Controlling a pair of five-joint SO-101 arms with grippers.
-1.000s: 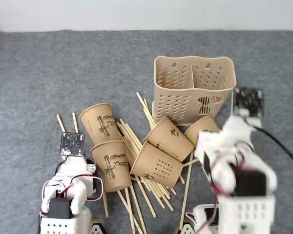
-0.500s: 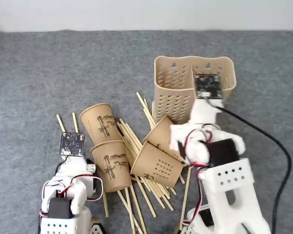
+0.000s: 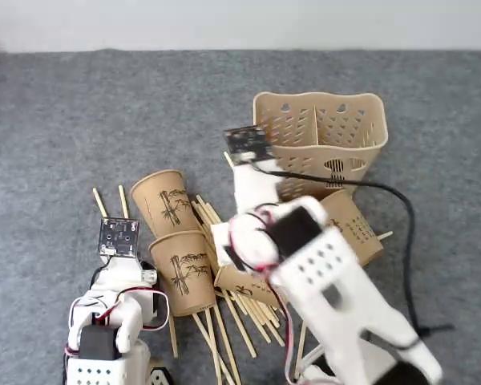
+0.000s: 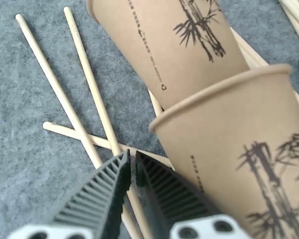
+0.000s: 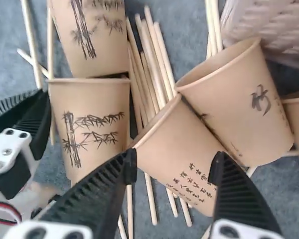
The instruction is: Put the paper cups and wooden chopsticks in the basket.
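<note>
Several brown paper cups lie on their sides among scattered wooden chopsticks [image 3: 224,313] on the grey carpet. The beige basket [image 3: 349,120] stands behind them. My right arm [image 3: 305,257] stretches over the middle of the pile. Its gripper [image 5: 174,169] is open, its fingers straddling a printed cup [image 5: 182,149], with another cup [image 5: 234,99] just beyond. My left gripper [image 4: 130,167] is shut above a chopstick [image 4: 92,87], beside two bamboo-print cups [image 4: 174,45] [image 4: 239,149]. These two cups [image 3: 164,200] [image 3: 183,271] lie left of the right arm.
One cup [image 3: 349,220] rests against the basket's front right. The left arm [image 3: 112,317] sits low at the near left, seen too in the right wrist view by its gripper. A black cable [image 3: 405,241] loops at the right. Bare carpet [image 3: 80,112] lies far left.
The right arm swung left from beside the basket's right front to above the middle cups, now hiding them. The left arm has not moved.
</note>
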